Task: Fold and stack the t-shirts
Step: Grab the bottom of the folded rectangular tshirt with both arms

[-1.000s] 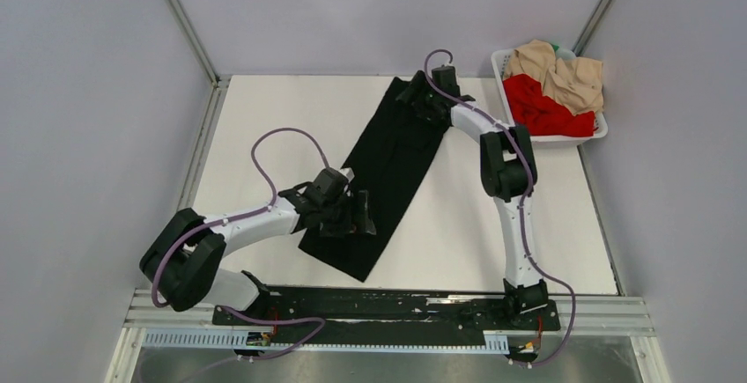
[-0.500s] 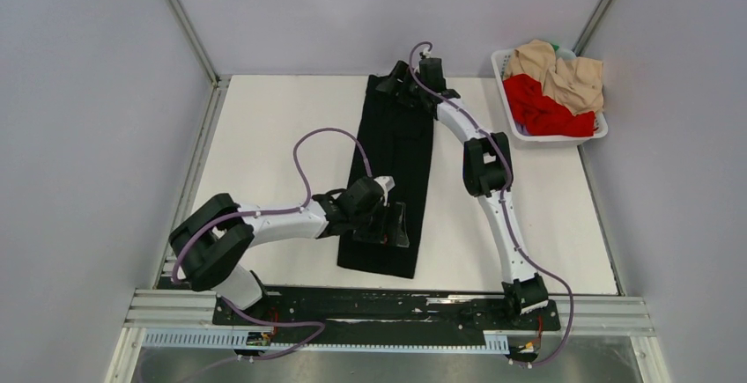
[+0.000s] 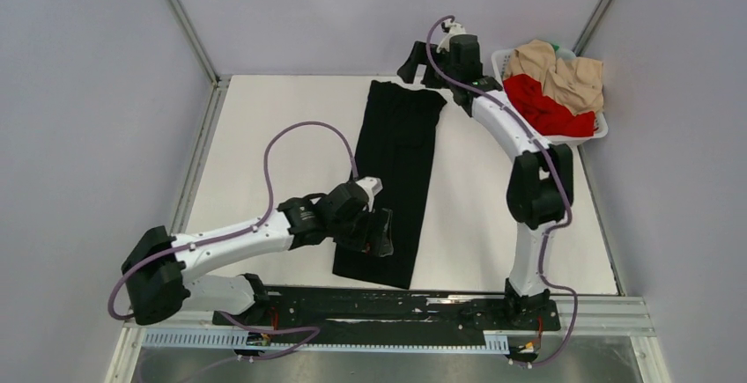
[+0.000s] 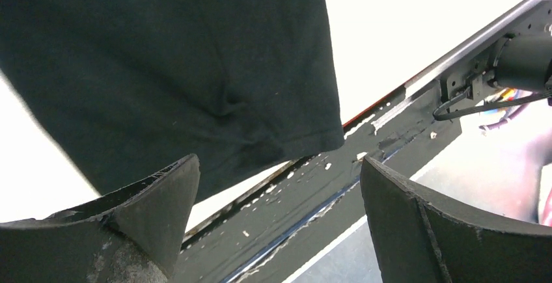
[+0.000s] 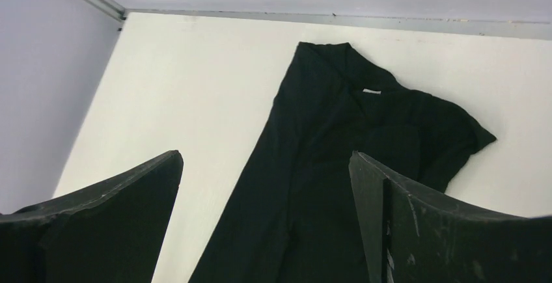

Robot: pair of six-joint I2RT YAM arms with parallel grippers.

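Note:
A black t-shirt [image 3: 396,172], folded into a long narrow strip, lies flat on the white table [image 3: 264,136], running from the back edge towards the near rail. Its collar and small white tag [image 5: 371,91] show in the right wrist view. My left gripper [image 3: 384,233] [image 4: 280,161] hovers open over the strip's near end, nothing between its fingers. My right gripper [image 3: 416,63] [image 5: 267,155] is open and raised above the shirt's far end [image 5: 338,140], apart from the cloth. A red t-shirt [image 3: 546,112] and a beige t-shirt [image 3: 559,70] lie crumpled in the basket.
A white plastic basket [image 3: 564,141] stands at the back right corner of the table. The black mounting rail [image 3: 396,304] [image 4: 312,218] runs along the near edge just past the shirt's hem. Grey walls enclose the table on three sides.
The black strip has swung from a diagonal to nearly straight front-to-back. My right gripper has lifted off its far end towards the back wall. My left gripper stays over the near end.

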